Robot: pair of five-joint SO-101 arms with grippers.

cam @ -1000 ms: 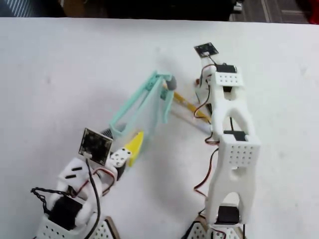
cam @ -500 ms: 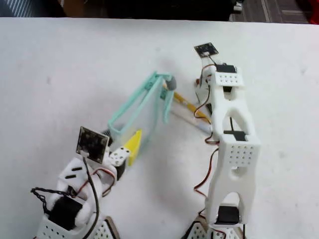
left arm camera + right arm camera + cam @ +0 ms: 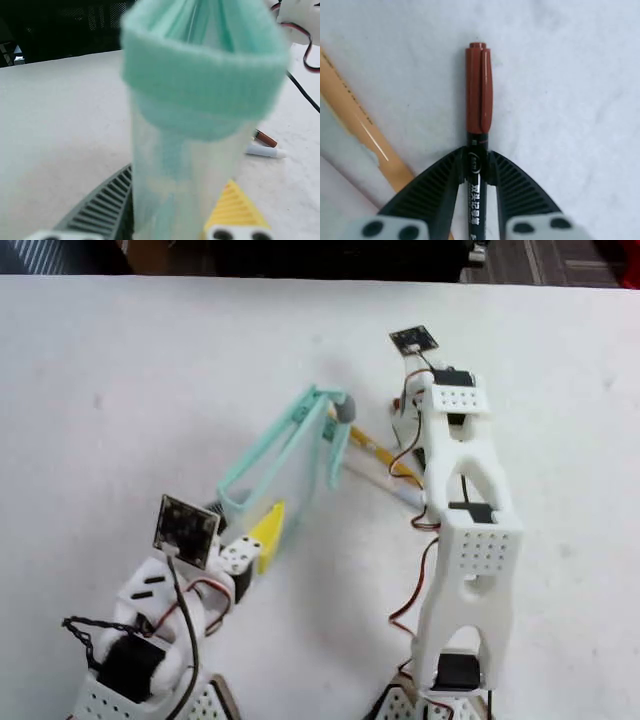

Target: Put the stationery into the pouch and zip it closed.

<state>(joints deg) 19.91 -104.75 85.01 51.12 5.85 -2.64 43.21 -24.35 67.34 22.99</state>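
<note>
Links of the left arm [image 3: 150, 610] sit folded low at the near-left corner of the table [image 3: 120, 370], with the wrist aimed up toward the middle. Its claw, the left gripper [image 3: 179, 176], is clenched on the near end of the pouch [image 3: 285, 455]. A grey ridged finger [image 3: 102, 212] and a yellow finger [image 3: 232, 205] pinch the clear wall between them. The pouch is clear with mint-green trim. It stands on edge and runs diagonally from the claw toward the table's centre. Just right of its far end lie 2 loose pieces, a yellow pencil [image 3: 375, 450] and a white pen [image 3: 390, 488], close together. Over them the right arm [image 3: 465, 540] stretches straight out from the near edge, its wrist bent down. The right gripper [image 3: 479, 167] is almost fully closed, its 2 black fingers [image 3: 437, 185] gripping the barrel of a brown-capped marker [image 3: 479, 90], which lies just beside the pencil.
</note>
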